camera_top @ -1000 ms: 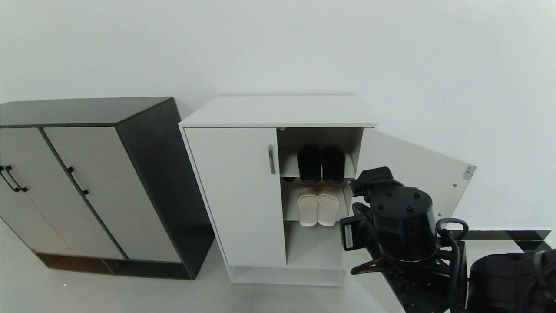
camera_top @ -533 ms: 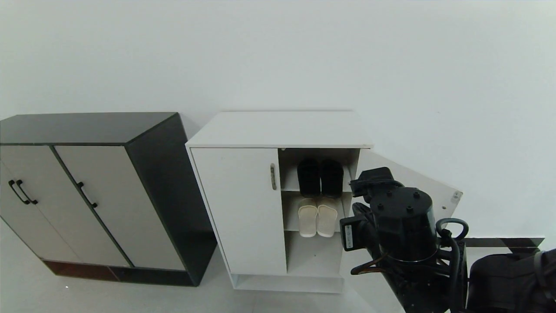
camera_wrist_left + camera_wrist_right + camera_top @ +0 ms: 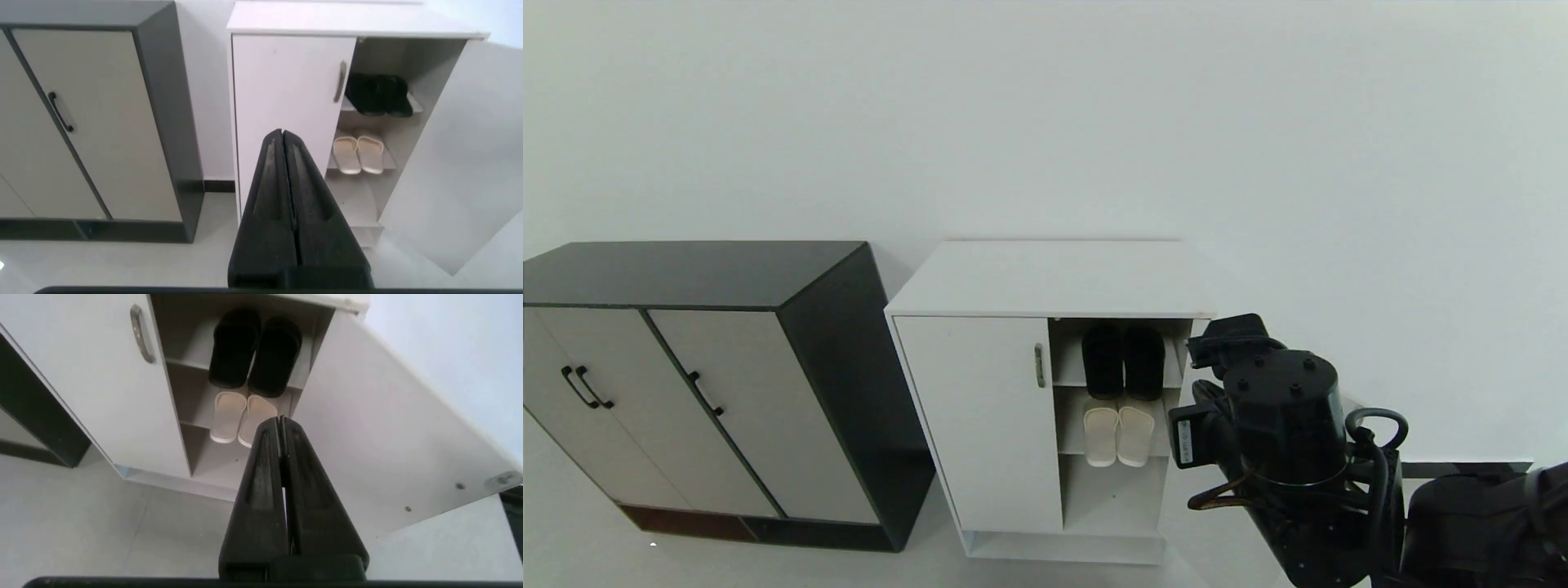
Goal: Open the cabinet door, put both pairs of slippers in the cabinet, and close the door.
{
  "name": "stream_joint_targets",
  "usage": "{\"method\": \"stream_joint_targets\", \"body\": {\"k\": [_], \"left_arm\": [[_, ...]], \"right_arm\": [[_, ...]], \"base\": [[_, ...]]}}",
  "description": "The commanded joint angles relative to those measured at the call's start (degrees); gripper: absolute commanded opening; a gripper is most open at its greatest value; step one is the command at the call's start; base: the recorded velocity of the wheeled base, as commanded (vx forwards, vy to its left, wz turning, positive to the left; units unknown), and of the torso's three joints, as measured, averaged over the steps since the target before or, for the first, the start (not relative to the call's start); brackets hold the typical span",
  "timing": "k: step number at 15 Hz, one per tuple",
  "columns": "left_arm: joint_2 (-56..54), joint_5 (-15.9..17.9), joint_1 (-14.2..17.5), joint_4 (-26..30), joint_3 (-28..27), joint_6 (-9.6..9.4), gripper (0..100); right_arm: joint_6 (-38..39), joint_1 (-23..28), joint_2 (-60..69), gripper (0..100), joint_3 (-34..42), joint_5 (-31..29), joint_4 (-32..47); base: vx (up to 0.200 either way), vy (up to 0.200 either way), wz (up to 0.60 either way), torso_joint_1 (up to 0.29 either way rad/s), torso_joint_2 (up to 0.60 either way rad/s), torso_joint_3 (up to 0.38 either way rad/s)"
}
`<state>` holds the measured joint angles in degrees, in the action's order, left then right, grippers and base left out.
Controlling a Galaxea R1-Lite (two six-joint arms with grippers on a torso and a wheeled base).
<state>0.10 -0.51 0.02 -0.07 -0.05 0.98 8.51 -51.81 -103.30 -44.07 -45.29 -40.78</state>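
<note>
The white cabinet stands against the wall with its right door swung open and its left door closed. A black pair of slippers sits on the top shelf. A white pair of slippers sits on the shelf below. My right gripper is shut on nothing, held in front of the open compartment, near the open door. My left gripper is shut and empty, well back from the closed left door. My right arm covers most of the open door in the head view.
A dark cabinet with three grey doors stands just left of the white one. The bottom compartment of the white cabinet holds nothing. Bare grey floor lies in front of both cabinets.
The whole head picture has shifted: both cabinets sit lower and look smaller, so the camera has moved. The slippers and the open door have not moved.
</note>
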Motion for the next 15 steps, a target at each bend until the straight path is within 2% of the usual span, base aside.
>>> {"method": "stream_joint_targets", "body": {"k": [1, 4, 10, 12, 15], "left_arm": [[-0.01, -0.02, 0.06, -0.01, 0.05, -0.01, 0], [0.08, -0.02, 0.06, -0.01, 0.05, -0.01, 0], [0.08, -0.02, -0.02, -0.01, 0.05, -0.01, 0], [-0.01, -0.10, 0.06, -0.01, 0.05, 0.08, 0], [-0.01, -0.02, 0.06, -0.01, -0.04, -0.01, 0]], "right_arm": [[-0.07, 0.04, -0.14, 0, 0.12, 0.02, 0.00], [-0.25, 0.04, -0.14, 0, 0.65, 0.02, 0.00], [-0.25, 0.83, -0.14, 0, 0.65, 0.29, 0.00], [-0.42, 2.06, -0.23, 0, 0.65, 0.29, 0.00], [-1.48, 6.90, -2.34, 0, -0.49, 1.61, -0.97]], "base": [[0.000, 0.000, 0.00, 0.232, -0.51, -0.271], [0.000, 0.000, 0.00, 0.180, -0.39, -0.211], [0.000, 0.000, -0.60, 0.017, -0.03, -0.015], [0.000, 0.000, -0.60, 0.015, 0.00, 0.000], [0.000, 0.000, 0.00, 0.000, 0.00, 0.000]]}}
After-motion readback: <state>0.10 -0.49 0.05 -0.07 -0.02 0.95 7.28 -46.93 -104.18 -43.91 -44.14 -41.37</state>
